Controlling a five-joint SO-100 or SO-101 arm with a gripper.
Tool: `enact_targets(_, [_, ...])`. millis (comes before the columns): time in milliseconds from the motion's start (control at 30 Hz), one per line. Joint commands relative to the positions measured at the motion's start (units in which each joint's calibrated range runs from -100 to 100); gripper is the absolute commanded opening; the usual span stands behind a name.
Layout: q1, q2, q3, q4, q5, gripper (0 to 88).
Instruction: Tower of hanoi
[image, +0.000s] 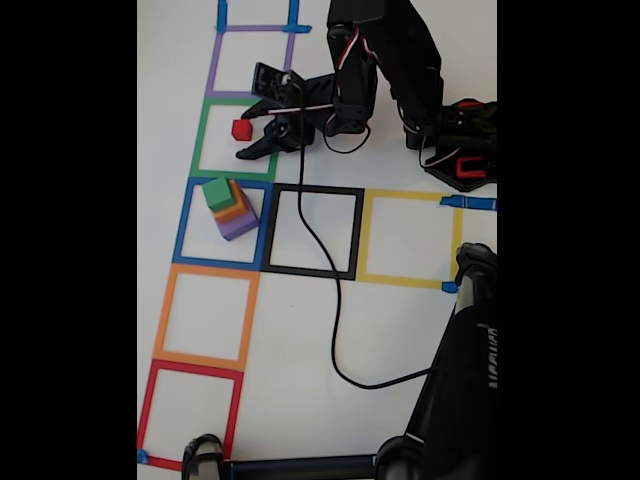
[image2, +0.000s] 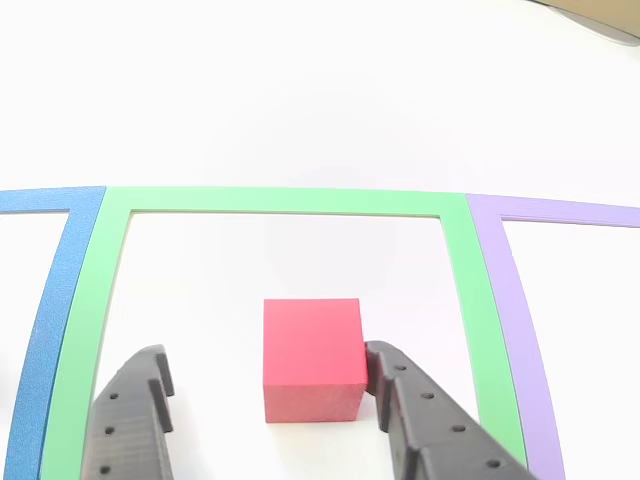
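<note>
Red and small, the cube (image2: 312, 358) sits on the table inside the green square (image2: 285, 201), with the claw (image2: 268, 395) spread around it. One finger (image2: 395, 385) touches the cube's right side in the other view; the other finger hangs apart on the left, so nothing is clamped. In the fixed view the stack (image: 230, 208) of green, orange and purple blocks stands in the blue square (image: 222, 223) next door. Whether the cube is about to be gripped or was just set down cannot be told. A grip would call for the fingers to squeeze evenly, then lift straight up.
</note>
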Motion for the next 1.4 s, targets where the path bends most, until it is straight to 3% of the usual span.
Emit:
enact_targets(0, [-0.6,-0.3,-0.9,-1.3,0.4,16.9])
enact_targets(1067, [-0.1,-2.0,-2.8,1.7,0.4,5.0])
enact_targets(1367, [-1.6,-17.7,-3.6,18.3,0.4,4.7])
